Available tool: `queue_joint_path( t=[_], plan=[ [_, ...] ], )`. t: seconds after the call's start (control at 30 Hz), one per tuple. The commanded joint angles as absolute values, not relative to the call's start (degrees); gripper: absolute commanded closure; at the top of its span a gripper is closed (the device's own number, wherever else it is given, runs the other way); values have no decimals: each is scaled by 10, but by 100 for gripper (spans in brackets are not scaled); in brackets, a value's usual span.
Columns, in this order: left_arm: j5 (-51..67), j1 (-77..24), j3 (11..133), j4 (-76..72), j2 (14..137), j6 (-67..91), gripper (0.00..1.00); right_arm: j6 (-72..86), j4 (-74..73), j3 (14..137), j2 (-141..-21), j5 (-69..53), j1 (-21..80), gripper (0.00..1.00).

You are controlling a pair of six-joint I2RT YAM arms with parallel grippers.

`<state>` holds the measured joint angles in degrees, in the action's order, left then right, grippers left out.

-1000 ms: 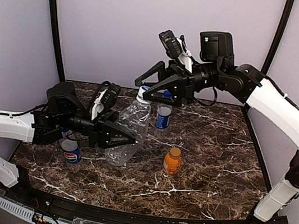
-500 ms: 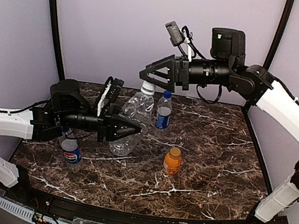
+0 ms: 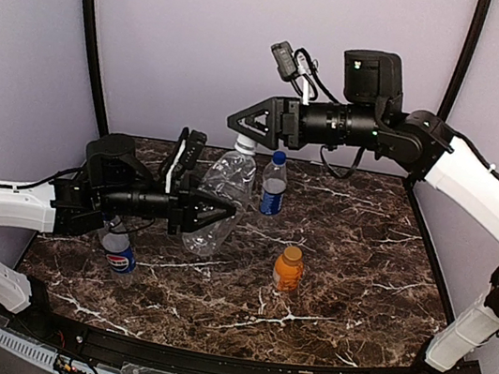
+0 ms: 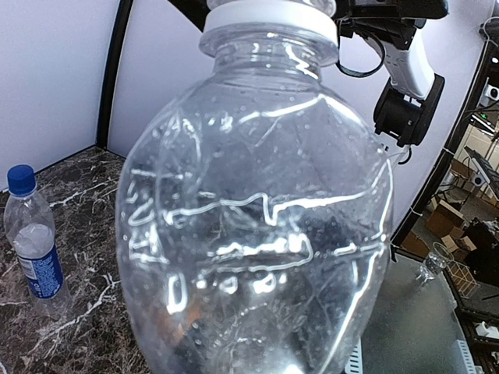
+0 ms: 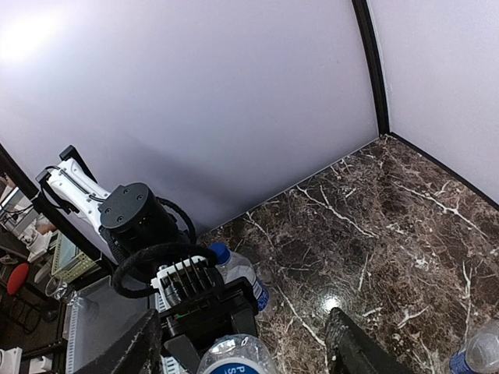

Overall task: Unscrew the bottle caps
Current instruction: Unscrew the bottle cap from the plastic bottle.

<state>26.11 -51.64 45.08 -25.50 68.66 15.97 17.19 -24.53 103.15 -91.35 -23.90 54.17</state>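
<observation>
My left gripper point(image 3: 212, 214) is shut on the body of the clear unlabelled bottle point(image 3: 222, 192) and holds it tilted above the table. That bottle fills the left wrist view point(image 4: 257, 234), hiding the fingers, and its white cap point(image 4: 269, 15) is at the top. My right gripper point(image 3: 244, 131) is open and straddles that cap point(image 3: 248, 145). In the right wrist view the two fingers point(image 5: 140, 347) stand wide apart with the cap point(image 5: 234, 366) low between them. The blue-labelled bottle point(image 3: 273, 186) has a blue cap point(image 3: 278, 156). The orange bottle point(image 3: 287, 271) has an orange cap point(image 3: 292, 252).
The Pepsi bottle point(image 3: 118, 254) stands under my left arm, and its blue cap shows in the right wrist view point(image 5: 219, 252). The dark marble table point(image 3: 361, 262) has purple walls behind and at both sides. A black rail runs along its near edge.
The left gripper turned and moved the clear bottle back. The right gripper turned and moved back, so it is now over the white cap.
</observation>
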Motion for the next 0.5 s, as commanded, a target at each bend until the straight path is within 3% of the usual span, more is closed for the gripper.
queue_joint_path(
  t=[0.0,0.27,0.47],
  plan=[
    [248,-515,470,-251,670,150,67,180,-234,1025,-916,-228,549,35],
    [244,-515,468,-250,665,150,67,180,-235,1015,-921,-225,548,37],
    [242,-515,464,-250,661,152,67,180,-235,1014,-924,-228,548,48]
  ],
)
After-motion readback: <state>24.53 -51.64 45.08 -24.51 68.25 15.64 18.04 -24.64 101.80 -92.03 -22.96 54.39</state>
